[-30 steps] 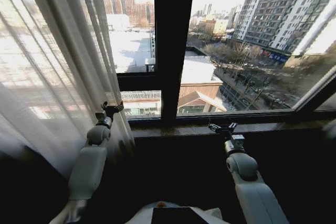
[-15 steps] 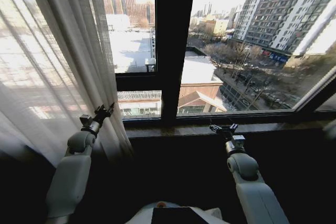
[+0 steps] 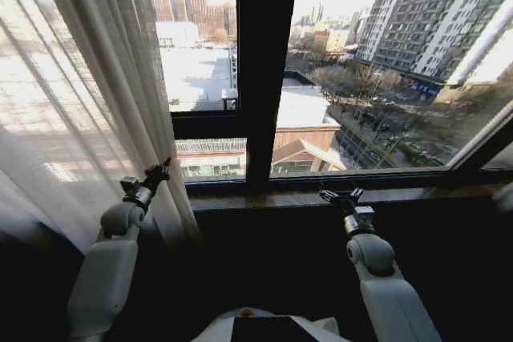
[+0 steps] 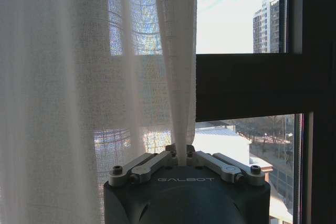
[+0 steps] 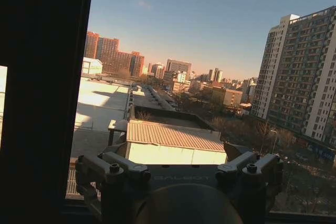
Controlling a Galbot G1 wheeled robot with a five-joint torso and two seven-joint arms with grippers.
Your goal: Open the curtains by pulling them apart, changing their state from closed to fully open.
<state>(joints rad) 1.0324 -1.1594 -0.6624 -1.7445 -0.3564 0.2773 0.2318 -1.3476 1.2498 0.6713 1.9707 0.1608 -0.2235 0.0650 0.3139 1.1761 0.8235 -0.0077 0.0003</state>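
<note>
Across the left third of the head view hang the curtains [image 3: 72,102], bunched beside the dark window frame [image 3: 264,70]. At their inner edge, the left gripper [image 3: 158,173] pinches a pleat. Lower right, the right gripper [image 3: 340,195] seems open near the sill [image 3: 417,192].

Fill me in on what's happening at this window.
The robot is opening a sheer white curtain. Its left gripper is shut on the curtain's inner edge, low down by the window sill, and over the last second it has drawn that edge toward the robot's left, baring more glass beside the dark window frame. The curtain hangs bunched on the left. The right gripper rests idle, open, near the sill, facing uncovered glass.
</note>
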